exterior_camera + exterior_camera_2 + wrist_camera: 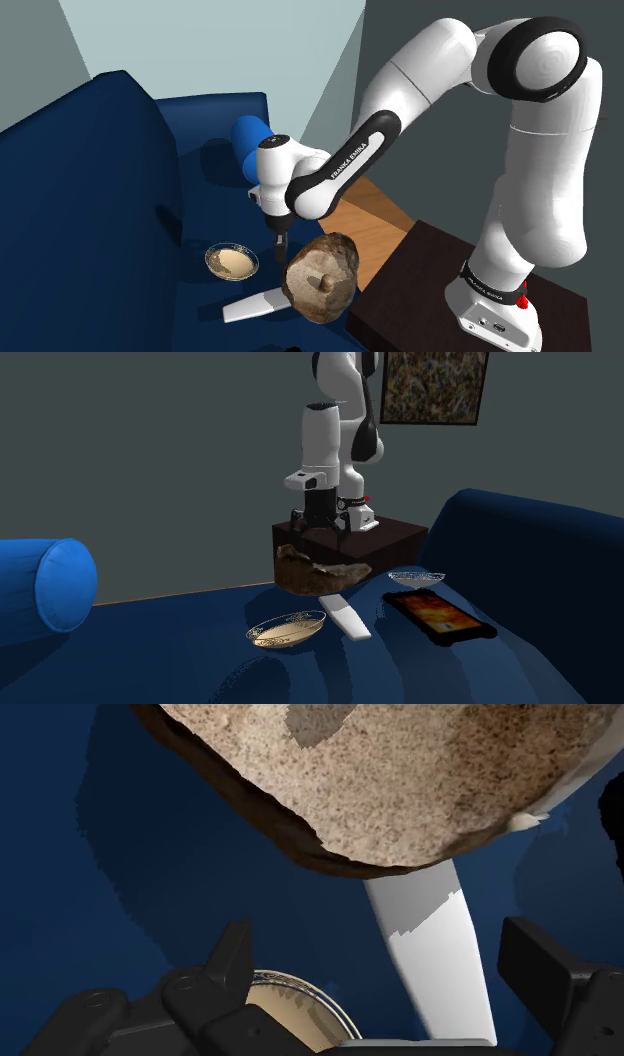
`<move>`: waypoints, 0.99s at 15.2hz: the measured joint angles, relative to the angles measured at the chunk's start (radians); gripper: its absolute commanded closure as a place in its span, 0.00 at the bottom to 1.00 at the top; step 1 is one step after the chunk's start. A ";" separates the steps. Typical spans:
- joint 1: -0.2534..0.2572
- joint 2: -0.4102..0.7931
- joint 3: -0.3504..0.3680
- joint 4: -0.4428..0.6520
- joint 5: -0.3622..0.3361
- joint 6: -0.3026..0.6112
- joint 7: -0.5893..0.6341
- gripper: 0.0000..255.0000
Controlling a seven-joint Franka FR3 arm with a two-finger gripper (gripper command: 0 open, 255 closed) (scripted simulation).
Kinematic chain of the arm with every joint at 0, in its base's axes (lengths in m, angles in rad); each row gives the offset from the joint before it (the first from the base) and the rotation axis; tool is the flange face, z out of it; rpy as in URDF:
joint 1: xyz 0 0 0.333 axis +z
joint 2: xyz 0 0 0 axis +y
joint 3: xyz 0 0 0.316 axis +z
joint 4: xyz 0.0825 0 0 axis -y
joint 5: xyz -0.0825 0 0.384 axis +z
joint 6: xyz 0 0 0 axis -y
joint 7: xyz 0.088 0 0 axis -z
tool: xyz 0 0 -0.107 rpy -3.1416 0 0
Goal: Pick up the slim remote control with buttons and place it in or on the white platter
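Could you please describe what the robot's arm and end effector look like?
The arm is white with rounded segments and dark joints; a black strip on its forearm reads FRANKA EMIKA. The end effector is all black with two blocky fingers.

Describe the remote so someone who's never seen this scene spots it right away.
Start at the dark blue sofa; on its seat sits a rough brown rock-like lump. The remote lies beside it, in the second exterior view between a round shallow dish and a black tablet with an orange screen. It is the only plain white, long, flat slab there.
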 measured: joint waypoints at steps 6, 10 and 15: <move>0.077 0.201 -0.008 0.128 -0.111 0.060 0.015 0.00; 0.147 0.338 -0.020 0.236 -0.177 0.080 0.028 0.00; 0.170 0.403 -0.034 0.272 -0.202 0.107 0.034 0.00</move>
